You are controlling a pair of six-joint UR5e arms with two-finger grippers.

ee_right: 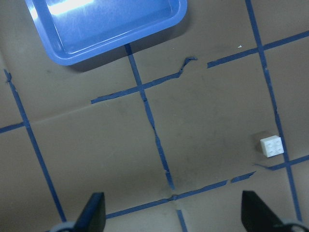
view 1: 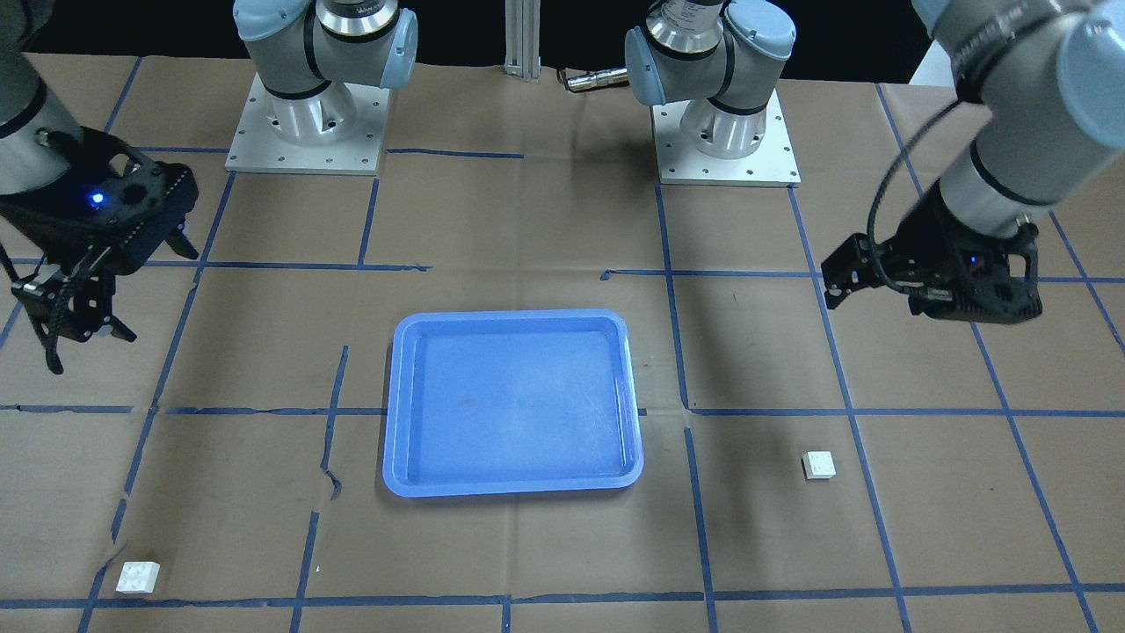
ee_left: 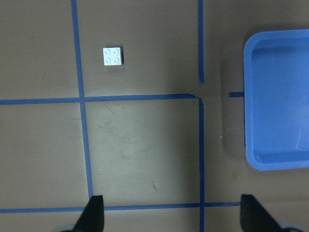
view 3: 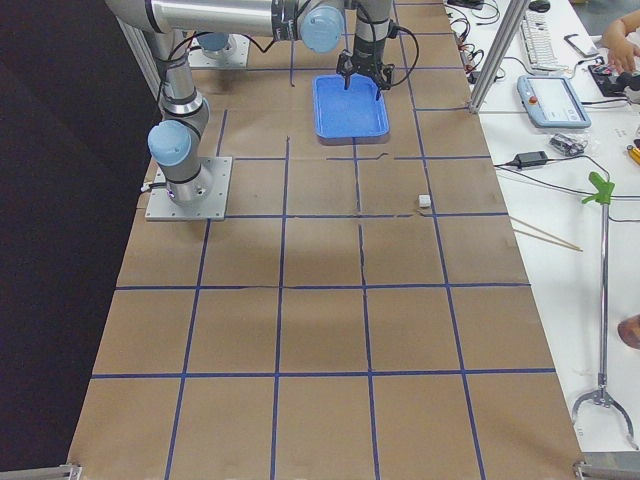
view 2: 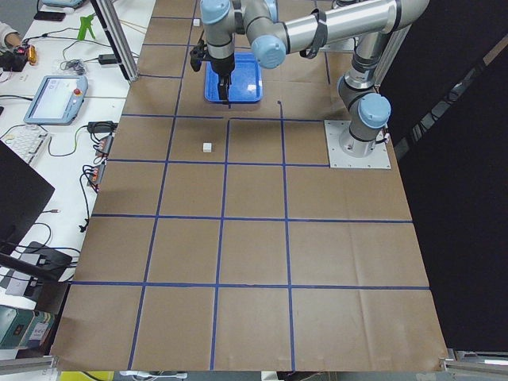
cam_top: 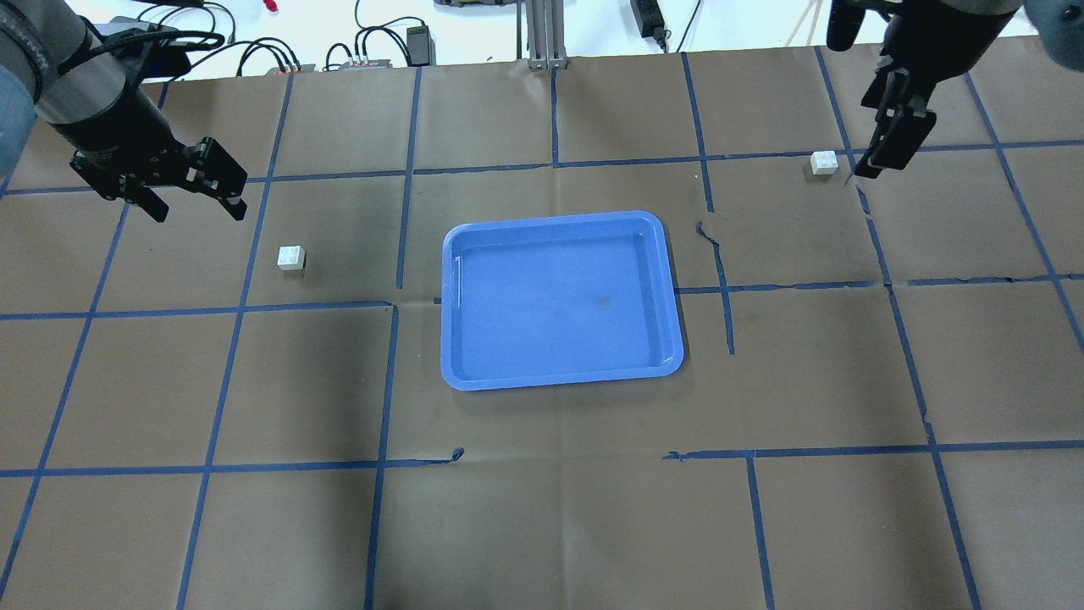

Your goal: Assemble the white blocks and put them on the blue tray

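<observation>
Brown kraft paper [cam_top: 542,525] is covering the whole table, with blue tape strips [cam_top: 212,467] gridding it and peeling in a few spots. A silver aluminium post [cam_top: 542,34] is standing at the far edge. On the white side bench, a grey teach pendant [view 3: 553,102] and a long green-handled grabber stick [view 3: 604,290] are lying around.

You have a desk [cam_top: 542,525] covered in brown paper, gridded with blue tape [view 2: 238,286]; beside it, a white bench [view 2: 71,186] holds cables [view 2: 99,159] and a keyboard [view 2: 20,143].
</observation>
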